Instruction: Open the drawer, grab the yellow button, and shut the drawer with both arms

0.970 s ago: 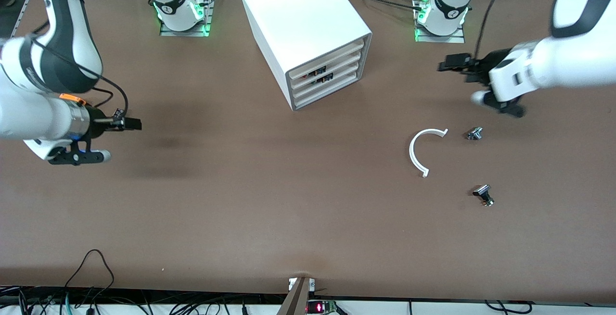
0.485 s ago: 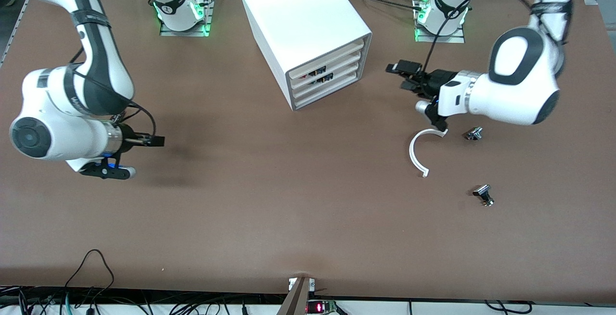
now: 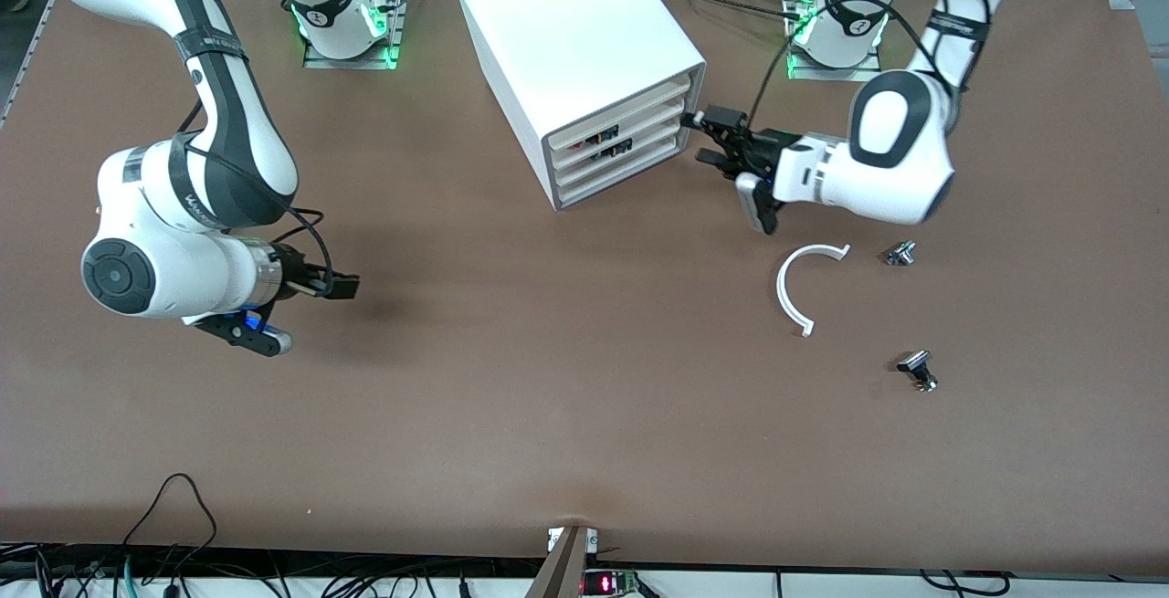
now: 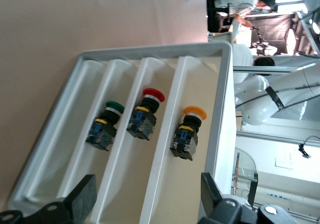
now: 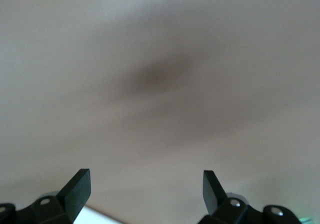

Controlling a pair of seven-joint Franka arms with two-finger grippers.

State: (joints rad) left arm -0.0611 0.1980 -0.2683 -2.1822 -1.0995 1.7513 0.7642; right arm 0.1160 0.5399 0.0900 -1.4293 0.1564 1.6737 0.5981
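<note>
Left end effector (image 3: 710, 134), fingers spread, closes on the shut drawer (image 3: 619, 109) and may skid off its slim front; right end effector (image 3: 342, 287), also spread, moves over bare bench (image 3: 511, 379).

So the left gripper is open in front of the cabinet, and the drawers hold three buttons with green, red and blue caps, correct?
Not quite. The left wrist view shows caps of green, red and orange-yellow, no blue. The left gripper is indeed open in front of the cabinet.
</note>
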